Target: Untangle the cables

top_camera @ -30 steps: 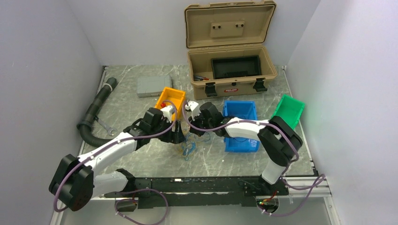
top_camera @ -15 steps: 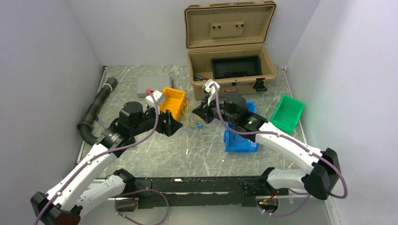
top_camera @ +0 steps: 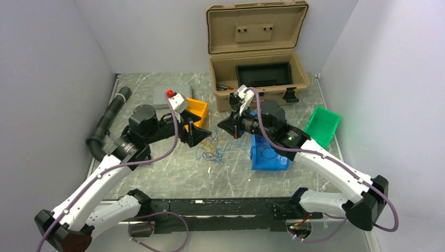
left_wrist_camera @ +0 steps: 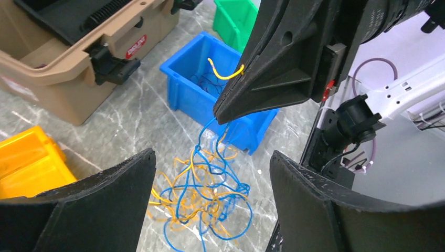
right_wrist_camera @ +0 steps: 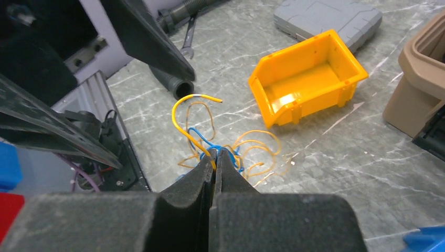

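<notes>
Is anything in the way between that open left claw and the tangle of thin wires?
Nothing visible. The left gripper has its jaws open and faces the cables directly, with only air between. The right gripper is shut on a few strands at the top of the bunch, above that path, not across it.

Cables (left_wrist_camera: 209,182): blue and yellow-orange strands; a darker strand possibly present, unclear. Orange-yellow bin (right_wrist_camera: 307,76), blue bin (top_camera: 270,160), green bin (top_camera: 321,125): plain. Case (top_camera: 257,100): tan, black insert. Table (top_camera: 173,168): grey with white marble veining.
</notes>
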Available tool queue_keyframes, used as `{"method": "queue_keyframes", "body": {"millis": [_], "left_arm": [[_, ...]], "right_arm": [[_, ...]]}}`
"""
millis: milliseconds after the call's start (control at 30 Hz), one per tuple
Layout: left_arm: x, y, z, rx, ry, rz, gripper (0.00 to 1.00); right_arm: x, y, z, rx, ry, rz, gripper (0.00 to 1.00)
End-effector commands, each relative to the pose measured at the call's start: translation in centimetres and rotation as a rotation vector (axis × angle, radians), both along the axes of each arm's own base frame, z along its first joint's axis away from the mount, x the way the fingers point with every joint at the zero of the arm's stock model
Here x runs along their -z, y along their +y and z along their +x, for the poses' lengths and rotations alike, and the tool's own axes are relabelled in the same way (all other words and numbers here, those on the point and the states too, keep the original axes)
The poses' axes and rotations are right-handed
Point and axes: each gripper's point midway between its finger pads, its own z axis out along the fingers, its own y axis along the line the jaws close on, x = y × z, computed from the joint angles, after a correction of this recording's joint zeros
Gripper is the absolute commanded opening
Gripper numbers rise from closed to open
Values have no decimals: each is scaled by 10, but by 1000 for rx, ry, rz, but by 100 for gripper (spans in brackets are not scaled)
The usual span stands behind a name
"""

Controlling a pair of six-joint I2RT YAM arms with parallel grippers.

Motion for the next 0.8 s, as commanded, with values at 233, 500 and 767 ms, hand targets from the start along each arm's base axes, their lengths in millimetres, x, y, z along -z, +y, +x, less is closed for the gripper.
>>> {"method": "queue_keyframes", "body": {"millis": [233, 500, 767], "left_arm": [[15, -45, -7, 171, 17, -37, 82], [70, -59, 7, 125, 195, -55, 0], [80, -49, 1, 100, 209, -48, 0]], "right_arm": [[-73, 1, -22, -52, -23, 205, 0], [-73, -13, -10, 58, -16, 195, 0], [-72, -31, -4, 155, -21, 185, 0]]}}
